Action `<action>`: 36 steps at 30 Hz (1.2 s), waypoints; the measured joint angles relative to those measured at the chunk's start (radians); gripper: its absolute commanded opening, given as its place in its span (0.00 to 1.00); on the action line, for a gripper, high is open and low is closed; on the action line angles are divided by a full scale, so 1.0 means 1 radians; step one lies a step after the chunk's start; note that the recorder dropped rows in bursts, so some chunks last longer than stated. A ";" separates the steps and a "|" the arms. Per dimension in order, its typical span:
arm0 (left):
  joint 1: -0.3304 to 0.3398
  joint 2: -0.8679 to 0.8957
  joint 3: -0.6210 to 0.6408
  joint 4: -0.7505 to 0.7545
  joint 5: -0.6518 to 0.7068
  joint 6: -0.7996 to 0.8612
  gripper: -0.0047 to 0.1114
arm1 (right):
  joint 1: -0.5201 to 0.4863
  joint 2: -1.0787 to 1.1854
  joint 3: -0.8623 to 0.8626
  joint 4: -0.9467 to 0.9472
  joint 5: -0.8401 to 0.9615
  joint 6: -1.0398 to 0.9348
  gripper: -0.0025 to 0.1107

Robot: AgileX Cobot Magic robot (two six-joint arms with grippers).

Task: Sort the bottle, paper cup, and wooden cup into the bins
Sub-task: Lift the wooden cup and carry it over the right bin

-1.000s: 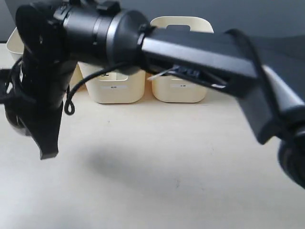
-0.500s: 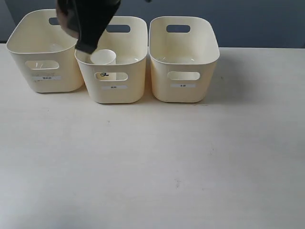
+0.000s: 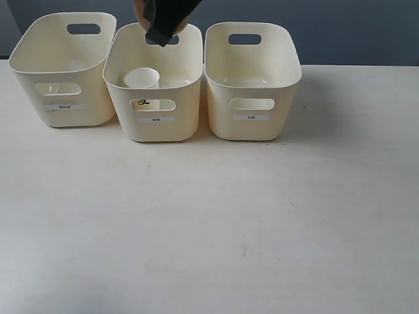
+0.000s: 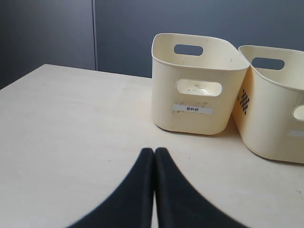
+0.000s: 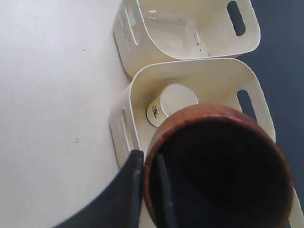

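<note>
My right gripper (image 5: 149,156) is shut on the rim of the dark-brown wooden cup (image 5: 218,166), with one finger inside it and one outside. In the exterior view this gripper (image 3: 162,29) hangs above the back of the middle bin (image 3: 157,121). The white paper cup (image 3: 142,78) stands upright in that bin (image 5: 142,80), also visible as the paper cup (image 5: 173,102) just beyond the wooden one. The clear bottle (image 5: 173,26) lies in the left bin (image 3: 62,108). My left gripper (image 4: 154,153) is shut and empty, low over the table facing the left bin (image 4: 190,121).
The right bin (image 3: 252,124) stands beside the middle one, and what it holds cannot be seen. All three bins line the far side of the pale wooden table (image 3: 209,222). A dark wall rises behind them.
The right arm, which blocked the exterior view a second ago, has risen and swung right from above the left bin to above the back of the middle bin.
</note>
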 measured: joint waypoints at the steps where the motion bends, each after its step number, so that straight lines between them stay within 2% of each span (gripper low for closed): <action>1: 0.000 0.000 0.000 0.000 0.000 0.000 0.04 | 0.000 0.000 0.000 0.000 0.000 0.002 0.01; 36: 0.000 0.000 0.000 0.000 0.000 0.000 0.04 | 0.000 0.000 0.000 -0.081 0.018 0.078 0.01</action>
